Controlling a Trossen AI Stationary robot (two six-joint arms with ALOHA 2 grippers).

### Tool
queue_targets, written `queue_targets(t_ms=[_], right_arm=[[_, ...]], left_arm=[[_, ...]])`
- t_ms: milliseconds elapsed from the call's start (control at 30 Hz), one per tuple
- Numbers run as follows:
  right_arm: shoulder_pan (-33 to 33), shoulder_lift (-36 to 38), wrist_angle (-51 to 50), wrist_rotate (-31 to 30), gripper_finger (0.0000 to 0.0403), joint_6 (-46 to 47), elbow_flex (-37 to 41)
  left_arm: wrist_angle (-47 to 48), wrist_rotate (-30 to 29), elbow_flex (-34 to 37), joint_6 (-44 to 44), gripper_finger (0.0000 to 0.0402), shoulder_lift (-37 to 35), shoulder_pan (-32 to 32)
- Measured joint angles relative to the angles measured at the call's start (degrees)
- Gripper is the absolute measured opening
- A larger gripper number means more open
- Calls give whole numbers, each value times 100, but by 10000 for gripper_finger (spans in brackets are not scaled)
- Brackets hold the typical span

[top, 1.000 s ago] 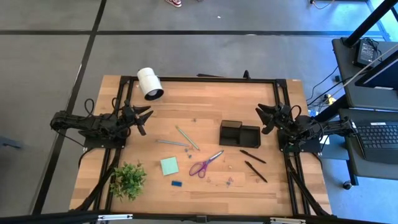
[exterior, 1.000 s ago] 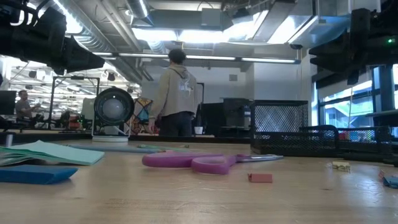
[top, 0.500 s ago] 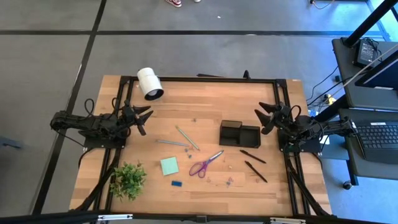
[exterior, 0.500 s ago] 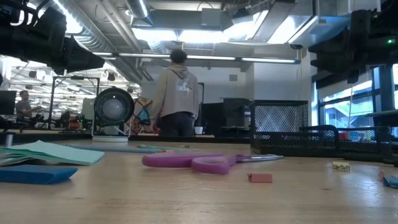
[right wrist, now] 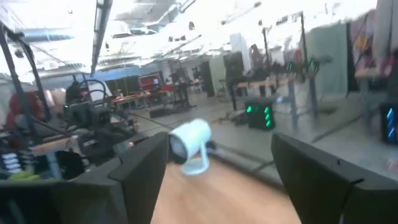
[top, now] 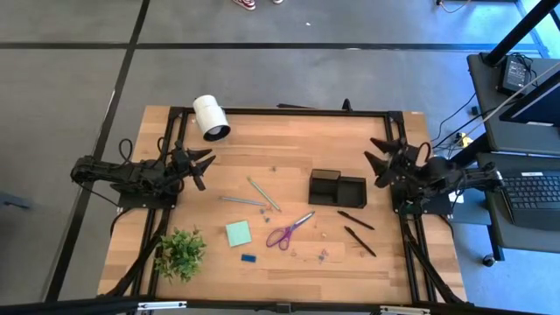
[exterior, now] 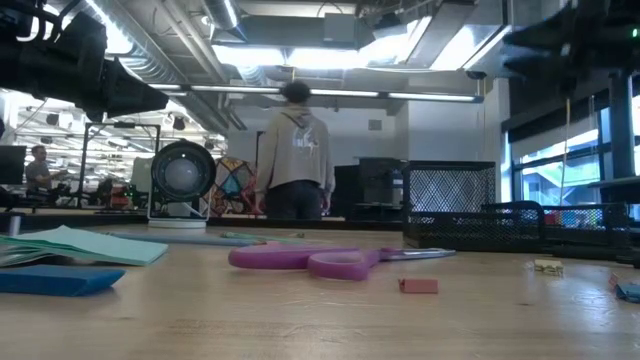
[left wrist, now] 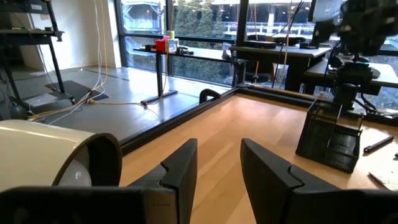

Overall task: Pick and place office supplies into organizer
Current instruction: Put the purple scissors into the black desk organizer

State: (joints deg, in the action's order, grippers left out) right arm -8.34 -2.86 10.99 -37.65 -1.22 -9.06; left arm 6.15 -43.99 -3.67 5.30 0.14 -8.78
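High view: organizer, black, right of centre on the worktop, near the right tool, which hangs at the right edge, fingers spread, empty. Left tool at the left edge, fingers parted, empty, well apart from every supply. Purple scissors lie centre-front; green notepad to their left; blue block in front of the notepad; two grey-green pens behind them; two black pens in front of the organizer; clips scattered by the scissors. Potted plant front-left; white cylinder at the back.

Low view: adds the organizer's mesh walls and a person standing beyond the worktop, back turned.
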Motion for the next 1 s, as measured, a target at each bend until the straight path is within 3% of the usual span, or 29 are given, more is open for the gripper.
queue_targets(t_ms=[267,433,667,833,1000], right_arm=[[0,-1794,-442,545,256,-1098,-1524],[0,-3477,-1441,1006,252,-1249,-2829],[0,-5765,-2258,2156,251,-1412,-4616],[-65,-6980,-2682,3145,251,-1409,-5802],[-249,-8031,-3119,3344,251,-1428,-6740]], left_arm=[[9,-2,1,-4,117,1,-1],[16,-4,1,-4,116,-2,-1],[37,-4,1,-9,115,1,1],[37,-4,-1,-9,115,0,-1],[39,-4,0,-51,112,0,0]])
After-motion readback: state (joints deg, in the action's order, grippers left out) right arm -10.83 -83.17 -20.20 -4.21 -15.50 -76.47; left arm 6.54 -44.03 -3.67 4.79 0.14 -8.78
